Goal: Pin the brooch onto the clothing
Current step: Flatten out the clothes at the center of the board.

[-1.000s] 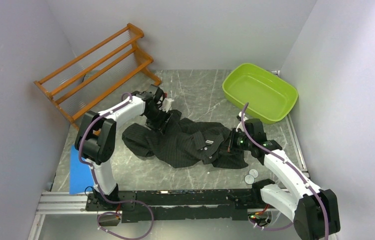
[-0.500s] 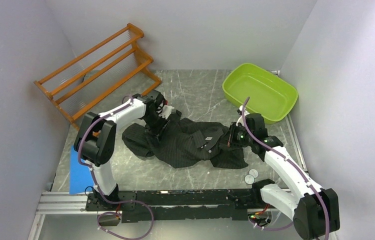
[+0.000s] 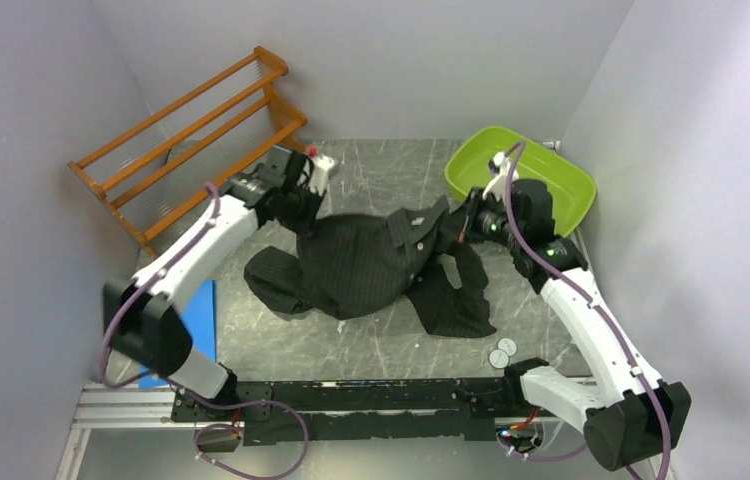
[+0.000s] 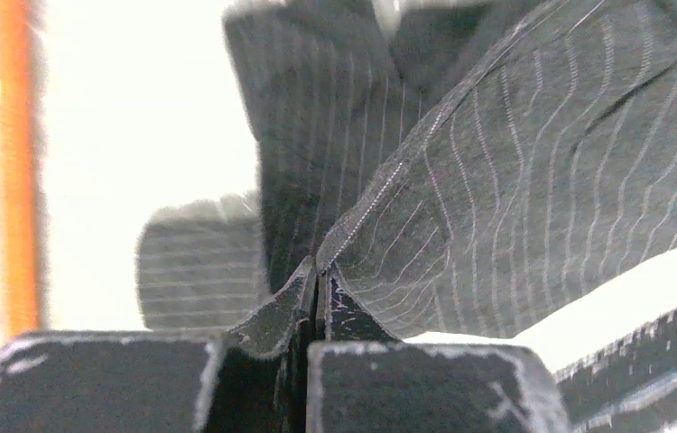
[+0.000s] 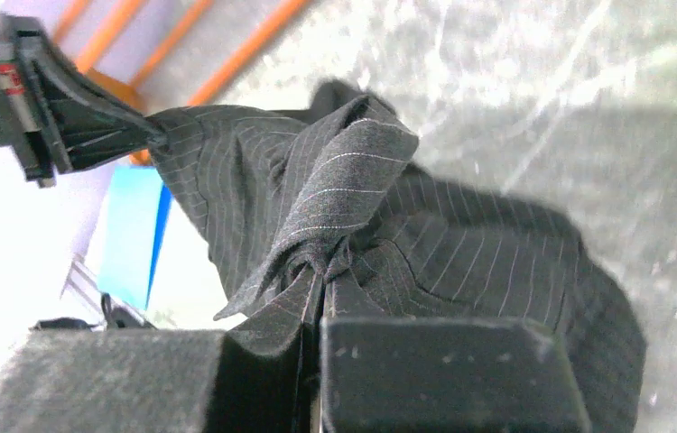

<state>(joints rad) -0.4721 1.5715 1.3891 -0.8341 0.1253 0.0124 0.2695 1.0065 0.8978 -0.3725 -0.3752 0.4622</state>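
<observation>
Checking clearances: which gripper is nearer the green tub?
Right. The right gripper is just left of the green tub; the left gripper is far across, beside the wooden rack.

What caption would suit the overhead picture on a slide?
Left fingers and right fingers pinch a black pinstriped shirt spread between them over the table.

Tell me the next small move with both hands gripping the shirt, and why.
Probably draw the left hand and right hand apart, then lower the shirt flat. Each hand is shut on a pinch of fabric, yet the shirt sags bunched and folded between them, leaving no smooth patch for pinning.
</observation>
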